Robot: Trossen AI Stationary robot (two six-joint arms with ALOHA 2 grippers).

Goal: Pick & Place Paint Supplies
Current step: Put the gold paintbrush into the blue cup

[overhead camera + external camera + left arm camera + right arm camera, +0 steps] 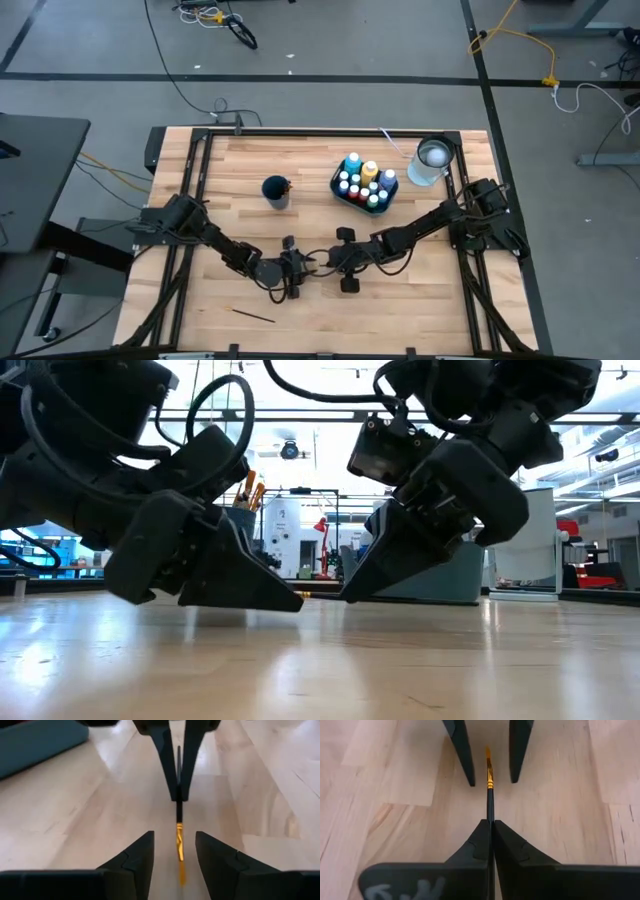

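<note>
Right pincer hides the paintbrush handle.

Paintbrush: black handle, gold ferrule, orange-yellow tip. Right gripper and left gripper: both black. Table: pale wood, light plank grain, black frame. Cup: dark blue. Bottles: white caps; blue, yellow, red, green paint, in what looks like a dark tray. Jar: clear, perhaps bluish.
</note>
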